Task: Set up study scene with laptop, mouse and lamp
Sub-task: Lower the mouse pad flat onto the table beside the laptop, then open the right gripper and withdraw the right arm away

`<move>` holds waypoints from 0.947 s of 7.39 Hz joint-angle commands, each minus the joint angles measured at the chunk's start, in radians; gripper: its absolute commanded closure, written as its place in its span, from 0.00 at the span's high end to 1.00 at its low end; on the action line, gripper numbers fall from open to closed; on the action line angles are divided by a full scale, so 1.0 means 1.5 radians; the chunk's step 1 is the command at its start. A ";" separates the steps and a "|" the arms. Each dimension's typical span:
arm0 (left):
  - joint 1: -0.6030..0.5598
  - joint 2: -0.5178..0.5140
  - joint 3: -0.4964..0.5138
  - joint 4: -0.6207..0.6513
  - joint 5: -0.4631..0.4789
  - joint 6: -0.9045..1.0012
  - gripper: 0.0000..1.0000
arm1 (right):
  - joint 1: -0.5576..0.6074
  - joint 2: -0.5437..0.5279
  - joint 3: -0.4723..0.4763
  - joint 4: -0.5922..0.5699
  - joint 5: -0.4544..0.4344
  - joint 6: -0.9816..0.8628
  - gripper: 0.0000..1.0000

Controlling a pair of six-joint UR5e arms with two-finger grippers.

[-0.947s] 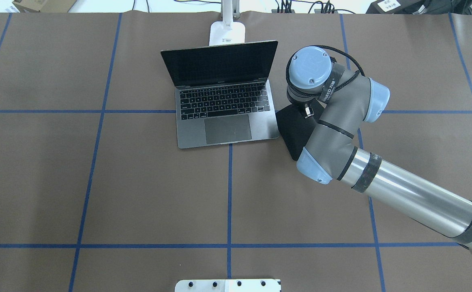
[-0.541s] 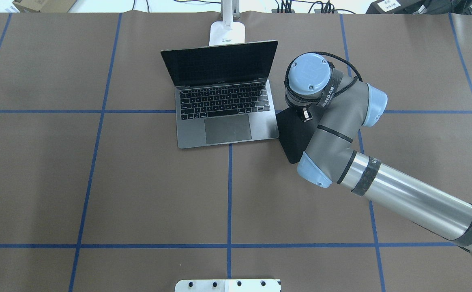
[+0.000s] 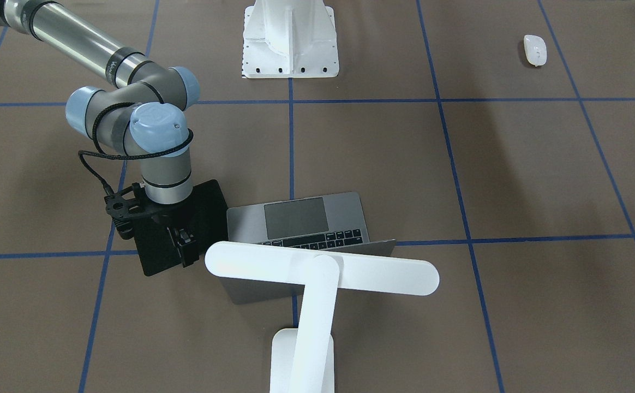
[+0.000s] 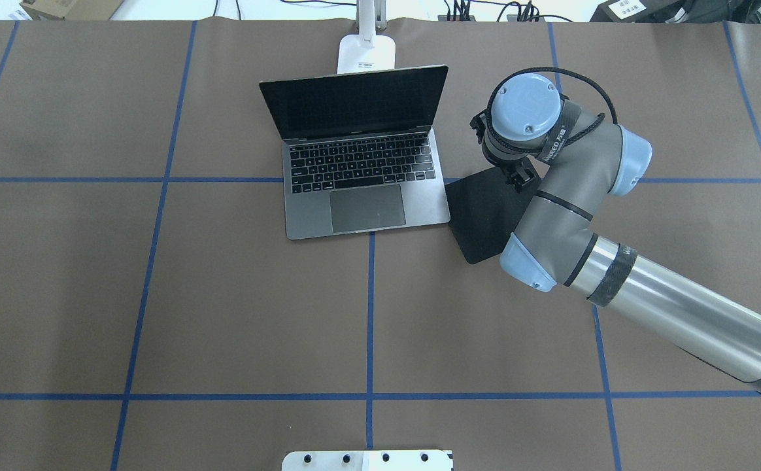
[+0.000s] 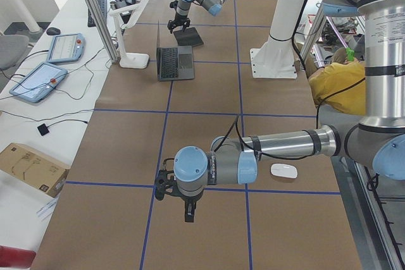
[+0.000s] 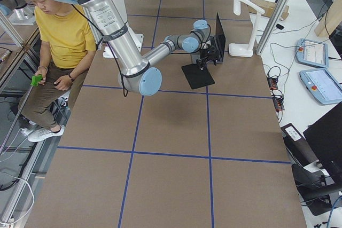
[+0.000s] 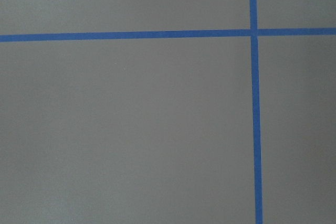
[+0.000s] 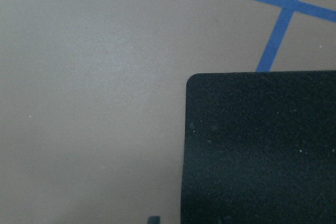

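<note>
Beside laptop point(image 4: 364, 190), right end effector point(image 4: 520, 181) over black pad point(image 4: 478, 212); mouse point(image 3: 534, 49) well apart.

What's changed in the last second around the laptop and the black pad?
The right claw and its wrist swung toward the robot's right, away from the laptop, and now sit over the far edge of the black pad. I can't tell whether it gripped or released anything. The laptop, pad and lamp look unmoved.
</note>
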 commanded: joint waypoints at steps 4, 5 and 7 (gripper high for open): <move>0.001 0.000 -0.003 -0.006 0.000 0.001 1.00 | 0.096 -0.108 0.112 -0.005 0.119 -0.516 1.00; 0.001 -0.005 -0.011 -0.008 0.000 0.003 1.00 | 0.111 -0.140 0.140 -0.008 0.121 -0.573 1.00; 0.002 -0.013 -0.072 -0.012 -0.001 0.006 1.00 | 0.162 -0.192 0.157 -0.009 0.141 -0.733 1.00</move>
